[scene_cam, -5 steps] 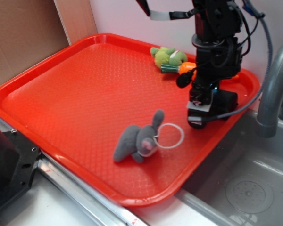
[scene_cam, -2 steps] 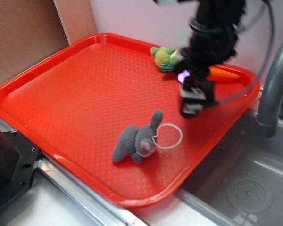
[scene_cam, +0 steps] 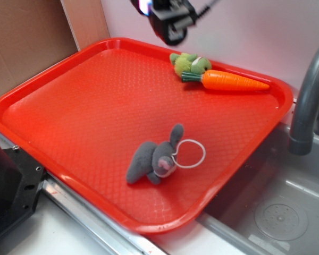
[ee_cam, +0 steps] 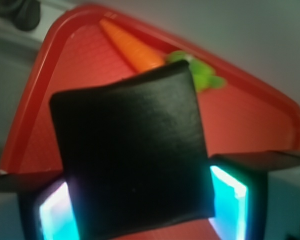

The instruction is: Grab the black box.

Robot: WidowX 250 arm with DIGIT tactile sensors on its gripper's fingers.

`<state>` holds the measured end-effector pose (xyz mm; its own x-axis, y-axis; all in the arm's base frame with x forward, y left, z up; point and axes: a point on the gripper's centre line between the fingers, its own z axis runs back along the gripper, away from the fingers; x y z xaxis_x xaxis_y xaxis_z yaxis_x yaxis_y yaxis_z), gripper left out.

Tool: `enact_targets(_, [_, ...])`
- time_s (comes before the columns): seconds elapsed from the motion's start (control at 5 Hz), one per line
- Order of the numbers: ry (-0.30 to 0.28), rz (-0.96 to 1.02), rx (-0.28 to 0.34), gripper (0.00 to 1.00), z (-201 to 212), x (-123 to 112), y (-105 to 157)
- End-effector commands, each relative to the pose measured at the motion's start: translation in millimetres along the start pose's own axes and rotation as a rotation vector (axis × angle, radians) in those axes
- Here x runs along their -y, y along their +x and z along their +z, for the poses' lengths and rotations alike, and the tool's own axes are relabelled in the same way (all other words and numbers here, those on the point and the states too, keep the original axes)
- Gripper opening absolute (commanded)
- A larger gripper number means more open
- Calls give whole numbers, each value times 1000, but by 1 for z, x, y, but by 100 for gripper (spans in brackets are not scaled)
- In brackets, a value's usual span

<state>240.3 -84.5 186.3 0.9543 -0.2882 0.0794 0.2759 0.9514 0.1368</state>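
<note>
The black box point(ee_cam: 132, 155) fills the middle of the wrist view, a matte slab with rounded corners clamped between my two glowing fingers point(ee_cam: 230, 197). My gripper point(ee_cam: 140, 210) is shut on it. In the exterior view the gripper point(scene_cam: 170, 21) hangs blurred high above the tray's far edge, with the dark box point(scene_cam: 173, 33) at its tip, well clear of the red tray point(scene_cam: 69, 106).
A grey plush bunny point(scene_cam: 151, 158) with a white ring lies near the tray's front right. An orange carrot point(scene_cam: 231, 81) and a green plush point(scene_cam: 190, 64) rest at the far edge. A grey faucet point(scene_cam: 308, 101) and sink point(scene_cam: 276, 212) are on the right.
The gripper has risen from the tray's right side and swung left and back, carrying the black box up with it. The carrot it hid now shows in full.
</note>
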Motion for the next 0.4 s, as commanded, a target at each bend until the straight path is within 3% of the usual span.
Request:
enact_targets(0.0, [-38,228,154,0,42,-7,-49])
enact_targets(0.2, [-71,275,108,0,42,-7,-47])
